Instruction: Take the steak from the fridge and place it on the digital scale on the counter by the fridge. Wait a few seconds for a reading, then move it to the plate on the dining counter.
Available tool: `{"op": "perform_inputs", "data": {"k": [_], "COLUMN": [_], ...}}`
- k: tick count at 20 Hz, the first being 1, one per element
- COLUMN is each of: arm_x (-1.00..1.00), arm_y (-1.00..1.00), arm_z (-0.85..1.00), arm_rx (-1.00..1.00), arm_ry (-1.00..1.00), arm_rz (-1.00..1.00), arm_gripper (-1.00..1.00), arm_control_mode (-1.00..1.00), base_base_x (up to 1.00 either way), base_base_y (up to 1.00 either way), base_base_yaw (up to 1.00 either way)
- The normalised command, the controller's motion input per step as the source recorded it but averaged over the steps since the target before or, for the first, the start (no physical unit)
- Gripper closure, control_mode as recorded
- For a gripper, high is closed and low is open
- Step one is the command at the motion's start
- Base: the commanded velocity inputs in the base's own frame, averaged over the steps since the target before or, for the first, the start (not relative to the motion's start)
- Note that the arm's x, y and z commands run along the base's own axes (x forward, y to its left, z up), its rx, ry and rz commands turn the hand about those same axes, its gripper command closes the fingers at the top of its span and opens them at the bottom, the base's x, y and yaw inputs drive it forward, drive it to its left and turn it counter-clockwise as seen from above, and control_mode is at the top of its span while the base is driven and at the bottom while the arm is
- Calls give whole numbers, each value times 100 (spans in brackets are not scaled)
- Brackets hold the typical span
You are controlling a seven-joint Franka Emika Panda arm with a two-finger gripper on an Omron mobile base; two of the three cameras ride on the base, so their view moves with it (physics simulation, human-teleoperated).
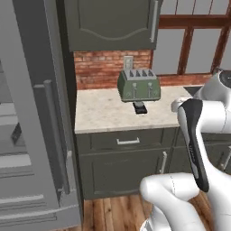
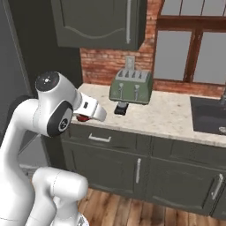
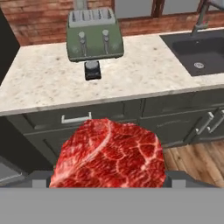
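From the hand view I see the steak (image 3: 109,154) cut off below, hiding the tool's fingertips. In the right base view my arm covers all but a red sliver of it. The digital scale (image 1: 140,107) is too small to read its panel. The fridge (image 1: 31,135) runs off the left edge.

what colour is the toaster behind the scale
Muted green with silver slots; the toaster shows best in the hand view.

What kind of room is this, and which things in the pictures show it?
It looks like a home kitchen, a rendered one. A green toaster stands on a stone counter against a brick wall, a sink is set into that counter, and a tall grey fridge stands beside it.
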Motion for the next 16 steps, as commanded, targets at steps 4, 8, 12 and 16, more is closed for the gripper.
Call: {"op": "perform_inputs", "data": {"k": [4, 8, 12, 16], "arm_x": [0, 13, 42, 62], "arm_y": [0, -9, -34, -30], "arm_z": [0, -4, -33, -54], "arm_rx": [0, 3, 12, 10], "arm_ry": [0, 0, 0, 0], "arm_rz": [0, 7, 29, 32], "arm_gripper": [100, 100, 100, 100], "arm_control_mode": [100, -100, -100, -100], "base_base_x": [89, 52, 0, 0], "base_base_y": [-50, -30, 0, 0], "base_base_yaw": [34, 24, 0, 0]}}
